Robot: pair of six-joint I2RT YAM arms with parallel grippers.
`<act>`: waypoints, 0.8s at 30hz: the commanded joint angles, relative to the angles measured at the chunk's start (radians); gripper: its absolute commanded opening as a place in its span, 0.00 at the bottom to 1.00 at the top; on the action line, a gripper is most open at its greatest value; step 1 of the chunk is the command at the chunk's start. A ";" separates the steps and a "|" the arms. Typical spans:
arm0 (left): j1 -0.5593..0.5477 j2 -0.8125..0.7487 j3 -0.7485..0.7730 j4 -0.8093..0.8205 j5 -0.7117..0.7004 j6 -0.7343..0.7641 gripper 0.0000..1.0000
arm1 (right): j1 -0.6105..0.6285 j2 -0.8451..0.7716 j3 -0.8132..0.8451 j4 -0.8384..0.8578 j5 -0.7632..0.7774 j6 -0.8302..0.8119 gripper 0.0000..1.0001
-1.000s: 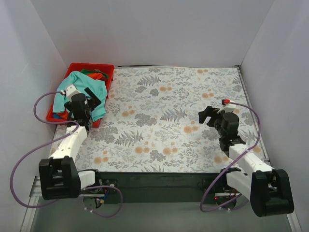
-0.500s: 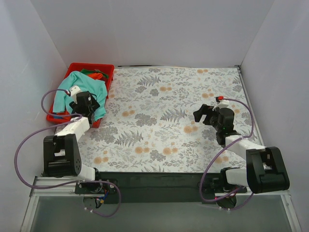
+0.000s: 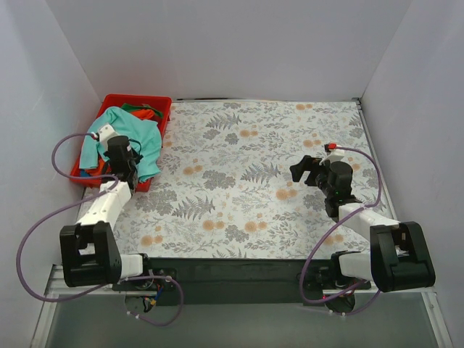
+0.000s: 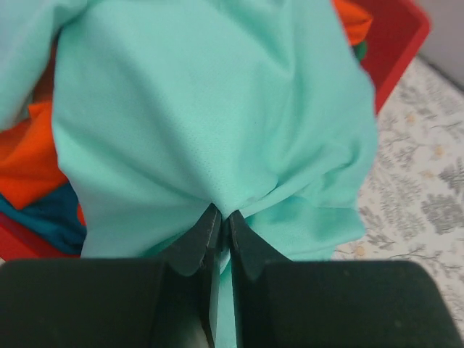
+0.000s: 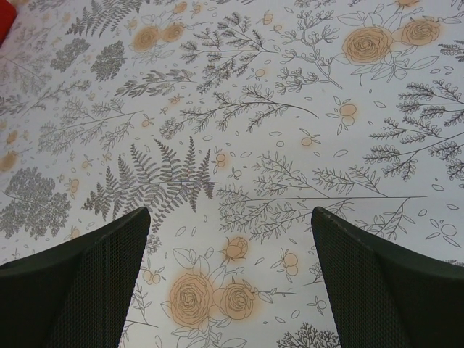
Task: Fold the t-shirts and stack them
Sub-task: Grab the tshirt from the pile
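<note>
A teal t-shirt (image 3: pixel 134 130) (image 4: pixel 210 109) lies heaped over the near end of the red bin (image 3: pixel 156 105), spilling over its right rim. My left gripper (image 3: pixel 134 154) (image 4: pixel 221 214) is shut on a pinched fold of that teal cloth. Under it, an orange-red t-shirt (image 4: pixel 25 156) (image 3: pixel 147 112) and a blue one (image 4: pixel 43 217) show in the bin. My right gripper (image 3: pixel 304 170) (image 5: pixel 230 217) hovers open over the bare floral tabletop at the right, with nothing between its fingers.
The red bin's far corner (image 4: pixel 395 32) sits at the table's back left. The floral tablecloth (image 3: pixel 254 174) covers the table. White walls close in the left, back and right sides.
My left gripper has closed from wide open onto the teal t-shirt, and the left arm shifted slightly at the bin. The right arm has barely moved.
</note>
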 commanded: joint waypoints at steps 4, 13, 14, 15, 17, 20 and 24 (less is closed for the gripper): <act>0.002 -0.168 0.085 -0.007 0.071 -0.002 0.04 | -0.001 -0.014 0.016 0.055 -0.031 0.015 0.98; -0.017 -0.236 0.349 -0.001 0.330 -0.011 0.00 | 0.001 -0.061 -0.004 0.061 -0.060 0.023 0.98; -0.023 -0.234 0.378 0.009 0.389 -0.019 0.00 | 0.001 -0.069 -0.007 0.061 -0.060 0.022 0.98; -0.026 -0.230 0.404 0.031 0.454 -0.034 0.00 | -0.001 -0.077 -0.010 0.061 -0.060 0.022 0.98; -0.046 -0.187 0.512 0.041 0.594 -0.052 0.00 | 0.001 -0.095 -0.020 0.061 -0.058 0.020 0.98; -0.095 -0.106 0.677 0.042 0.774 -0.094 0.00 | 0.001 -0.123 -0.033 0.061 -0.055 0.023 0.98; -0.162 -0.015 0.855 0.099 0.916 -0.155 0.00 | -0.001 -0.152 -0.050 0.058 -0.040 0.017 0.98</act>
